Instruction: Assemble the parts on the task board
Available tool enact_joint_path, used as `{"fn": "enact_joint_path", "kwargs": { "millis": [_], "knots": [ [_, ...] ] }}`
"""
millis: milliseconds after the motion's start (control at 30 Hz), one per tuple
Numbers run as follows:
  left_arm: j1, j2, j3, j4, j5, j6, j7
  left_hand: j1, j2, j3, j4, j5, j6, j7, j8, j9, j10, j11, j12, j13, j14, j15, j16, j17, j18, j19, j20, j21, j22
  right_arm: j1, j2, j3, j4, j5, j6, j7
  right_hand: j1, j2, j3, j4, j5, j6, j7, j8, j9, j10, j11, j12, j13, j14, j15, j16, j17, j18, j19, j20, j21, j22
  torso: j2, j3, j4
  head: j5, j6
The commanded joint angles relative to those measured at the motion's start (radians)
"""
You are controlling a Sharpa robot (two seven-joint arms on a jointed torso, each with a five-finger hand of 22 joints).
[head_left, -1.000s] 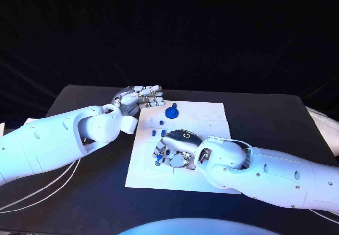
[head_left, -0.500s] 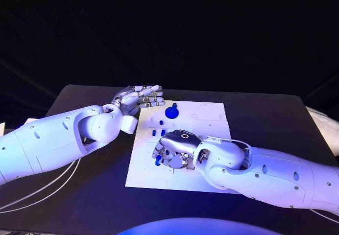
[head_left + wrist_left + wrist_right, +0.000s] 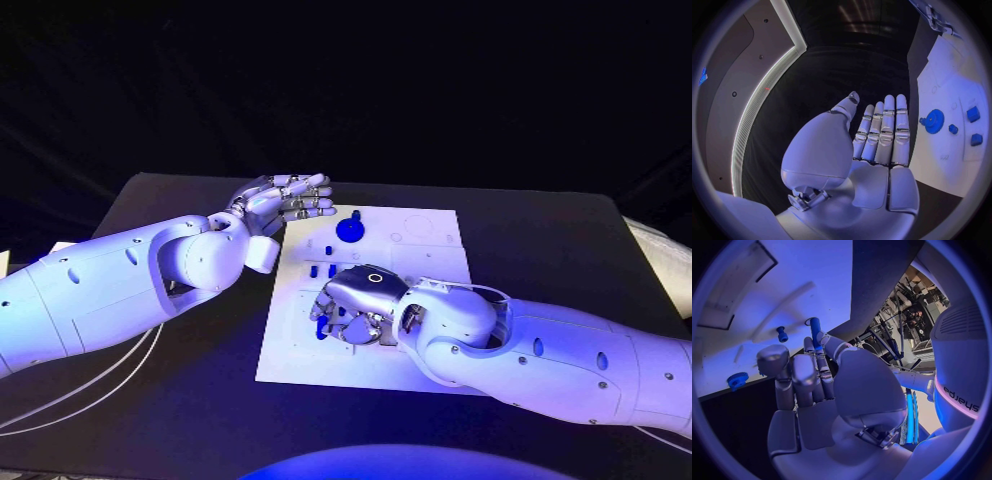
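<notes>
The bench (image 3: 173, 400) fills the lower frame, with the board (image 3: 418, 235) at its centre. The right hand (image 3: 353, 305) lies over the board's middle, fingers (image 3: 817, 372) pinching a blue peg (image 3: 815, 330). The left hand (image 3: 286, 198) hovers at the board's upper left corner, fingers (image 3: 886, 130) straight, close together, holding nothing. A gear (image 3: 351, 229) sits on the upper board; small parts (image 3: 323, 270) lie just below it.

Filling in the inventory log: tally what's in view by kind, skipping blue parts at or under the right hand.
Hands: 2 (left hand, right hand)
Task board: 1
Large blue gear: 1
Small blue pieces lying between gear and right hand: 3
Total: 7
</notes>
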State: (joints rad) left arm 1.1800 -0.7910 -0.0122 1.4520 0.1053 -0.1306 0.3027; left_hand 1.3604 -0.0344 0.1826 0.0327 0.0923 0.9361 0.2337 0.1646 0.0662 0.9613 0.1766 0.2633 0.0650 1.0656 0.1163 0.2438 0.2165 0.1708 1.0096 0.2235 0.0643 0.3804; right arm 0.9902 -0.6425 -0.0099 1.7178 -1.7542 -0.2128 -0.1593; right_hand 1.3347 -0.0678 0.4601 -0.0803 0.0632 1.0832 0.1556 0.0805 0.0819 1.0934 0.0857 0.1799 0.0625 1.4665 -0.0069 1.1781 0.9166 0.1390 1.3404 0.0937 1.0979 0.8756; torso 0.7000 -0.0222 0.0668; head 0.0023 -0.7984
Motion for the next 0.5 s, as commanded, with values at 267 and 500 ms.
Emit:
{"fn": "enact_joint_path", "kwargs": {
  "millis": [267, 500],
  "knots": [
    [0.0, 0.002, 0.001, 0.003, -0.003, 0.02, 0.003, 0.004, 0.005, -0.005, -0.002, 0.006, -0.006, -0.001, 0.003, 0.0, -0.005, -0.003, 0.0, 0.0, 0.002, 0.004, -0.005, -0.001, 0.012, 0.0, 0.003, 0.002, -0.001, -0.008, 0.005, -0.011, -0.005, -0.056, 0.082, -0.044, 0.014, 0.006, 0.006, -0.004, 0.0, 0.04, -0.015, 0.019, 0.009, 0.044, -0.011, 0.027, 0.009, 0.011, -0.004, 0.004, 0.004, -0.006, 0.006, 0.002, 0.018, 0.024, 0.0, 0.0004, 0.0006, -0.003, 0.001],
    [0.0, 0.003, 0.001, 0.001, -0.003, 0.021, 0.002, 0.005, 0.005, -0.006, -0.003, 0.006, -0.007, -0.001, 0.004, 0.0, -0.006, -0.003, 0.0, 0.0, 0.002, 0.004, -0.005, -0.001, 0.012, 0.0, 0.003, 0.002, -0.003, -0.008, 0.005, -0.012, -0.002, -0.064, 0.027, -0.055, 0.016, 0.015, -0.004, -0.009, 0.019, 0.083, -0.034, 0.044, 0.023, 0.096, -0.033, 0.057, 0.02, 0.02, -0.022, 0.034, 0.043, -0.015, 0.028, -0.014, 0.058, 0.074, 0.0, 0.0003, -0.0015, -0.003, 0.001]
  ]
}}
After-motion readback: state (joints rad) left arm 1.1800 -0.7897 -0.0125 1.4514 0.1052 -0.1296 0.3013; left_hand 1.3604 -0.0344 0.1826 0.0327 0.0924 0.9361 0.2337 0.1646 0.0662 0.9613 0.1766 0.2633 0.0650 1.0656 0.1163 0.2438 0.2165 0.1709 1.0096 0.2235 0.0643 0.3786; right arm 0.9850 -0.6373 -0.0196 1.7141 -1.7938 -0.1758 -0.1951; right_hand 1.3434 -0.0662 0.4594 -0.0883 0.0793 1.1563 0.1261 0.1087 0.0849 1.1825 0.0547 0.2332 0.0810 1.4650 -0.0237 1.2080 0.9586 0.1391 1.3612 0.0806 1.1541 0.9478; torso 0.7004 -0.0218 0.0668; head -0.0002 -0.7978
